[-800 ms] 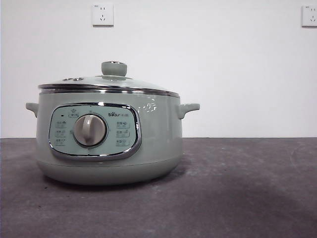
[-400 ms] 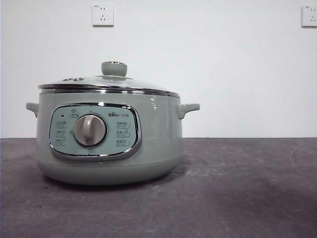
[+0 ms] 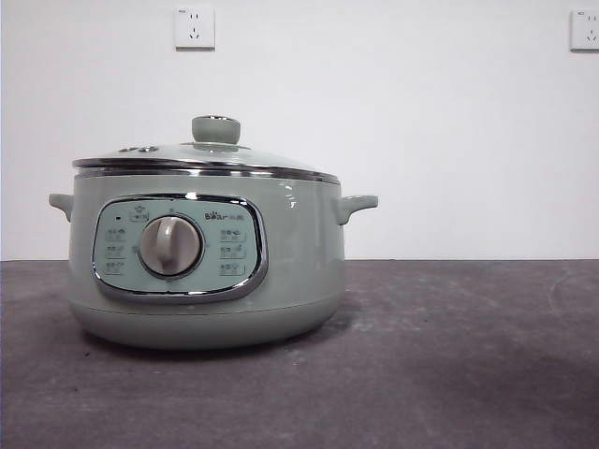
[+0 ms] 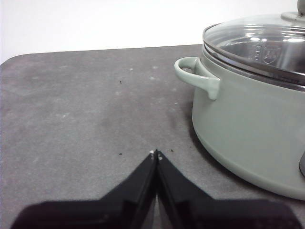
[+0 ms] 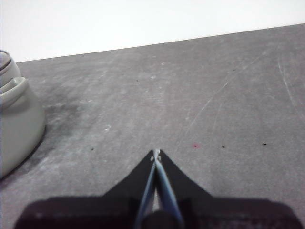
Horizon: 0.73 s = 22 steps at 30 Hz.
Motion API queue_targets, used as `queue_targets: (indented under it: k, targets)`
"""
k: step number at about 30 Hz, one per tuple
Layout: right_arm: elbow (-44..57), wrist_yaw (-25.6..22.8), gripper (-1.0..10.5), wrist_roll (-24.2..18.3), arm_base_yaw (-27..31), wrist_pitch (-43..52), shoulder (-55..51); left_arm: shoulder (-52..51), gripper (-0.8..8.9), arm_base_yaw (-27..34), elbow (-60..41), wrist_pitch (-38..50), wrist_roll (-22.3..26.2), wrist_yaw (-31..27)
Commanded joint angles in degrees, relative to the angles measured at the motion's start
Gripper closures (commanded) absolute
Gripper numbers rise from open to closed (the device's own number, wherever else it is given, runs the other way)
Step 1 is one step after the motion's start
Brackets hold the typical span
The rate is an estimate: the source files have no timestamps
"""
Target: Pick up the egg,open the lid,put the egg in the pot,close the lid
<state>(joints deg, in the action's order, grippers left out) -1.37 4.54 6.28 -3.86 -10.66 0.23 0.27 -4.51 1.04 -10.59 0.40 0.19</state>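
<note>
The pale sage-green pot point(image 3: 201, 253) stands left of centre on the dark table, its dial facing the front view. On it rests the glass lid point(image 3: 201, 159) with its green knob point(image 3: 216, 129). The egg is out of view in every frame. My left gripper point(image 4: 156, 153) is shut and empty, low over the table beside the pot point(image 4: 248, 129) and its side handle point(image 4: 198, 76); the lid point(image 4: 262, 45) shows here too. My right gripper point(image 5: 156, 152) is shut and empty over bare table, with the pot point(image 5: 16, 124) off to one side. Neither arm shows in the front view.
A white wall stands behind the table with two sockets point(image 3: 195, 27) point(image 3: 584, 30). Bare dark tabletop point(image 3: 468, 355) stretches to the right of the pot. The table's rounded far corner point(image 4: 14, 59) shows in the left wrist view.
</note>
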Motion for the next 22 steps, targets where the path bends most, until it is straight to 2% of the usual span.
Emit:
queue_targets:
  k: [1, 22]
  targets:
    - [0.87, -0.22, 9.5, 0.76, -0.13, 0.11, 0.07, -0.15, 8.16, 0.09, -0.87, 0.22, -0.37, -0.11]
    - [0.87, -0.55, 9.5, 0.74, -0.13, 0.11, 0.15, -0.15, 8.16, 0.09, -0.87, 0.20, -0.37, -0.09]
